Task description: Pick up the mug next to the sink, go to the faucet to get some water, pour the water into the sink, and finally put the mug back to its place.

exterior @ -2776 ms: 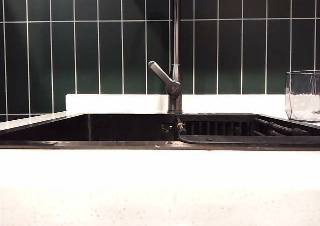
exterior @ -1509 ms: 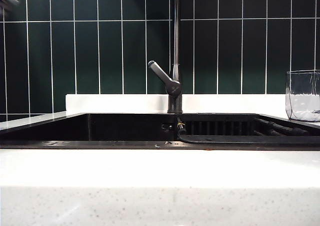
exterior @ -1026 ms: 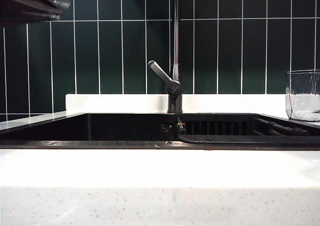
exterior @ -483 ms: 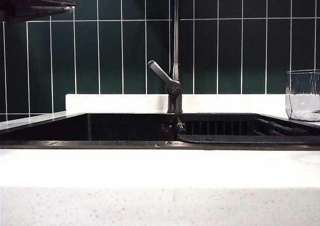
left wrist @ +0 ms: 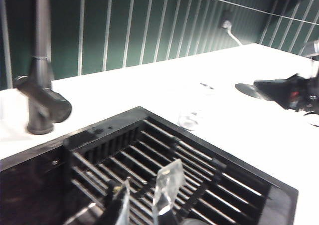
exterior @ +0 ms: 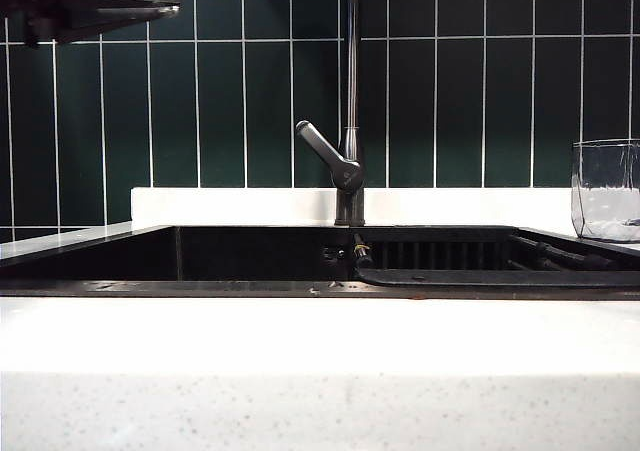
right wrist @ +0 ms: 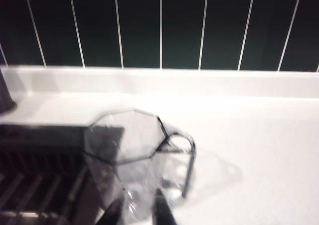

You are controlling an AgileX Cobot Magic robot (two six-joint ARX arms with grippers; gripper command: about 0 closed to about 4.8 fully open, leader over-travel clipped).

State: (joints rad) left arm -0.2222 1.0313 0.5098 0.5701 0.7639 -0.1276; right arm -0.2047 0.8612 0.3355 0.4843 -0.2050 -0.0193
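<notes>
The clear faceted mug point(exterior: 605, 191) stands on the white countertop at the far right, beside the black sink point(exterior: 200, 288). In the right wrist view the mug point(right wrist: 134, 150) is close ahead, its handle point(right wrist: 188, 162) to one side; my right gripper point(right wrist: 138, 211) is open, its tips low before the mug's base. The right gripper is out of the exterior view. The faucet point(exterior: 348, 166) rises behind the sink's middle. High at the far left my left arm point(exterior: 90, 1) hangs; its left gripper point(left wrist: 144, 200) is open and empty to the left of the ribbed rack point(left wrist: 199, 170).
Dark green tiles point(exterior: 220, 101) back the white countertop point(exterior: 300, 341). The rack point(exterior: 500, 271) fills the sink's right half. In the left wrist view the right arm point(left wrist: 286, 91) reaches over the counter near the faint mug point(left wrist: 192, 119). A wall fitting point(left wrist: 228, 25) sits beyond.
My left arm has come into the exterior view at the top left and slid further right. The mug and faucet have not moved.
</notes>
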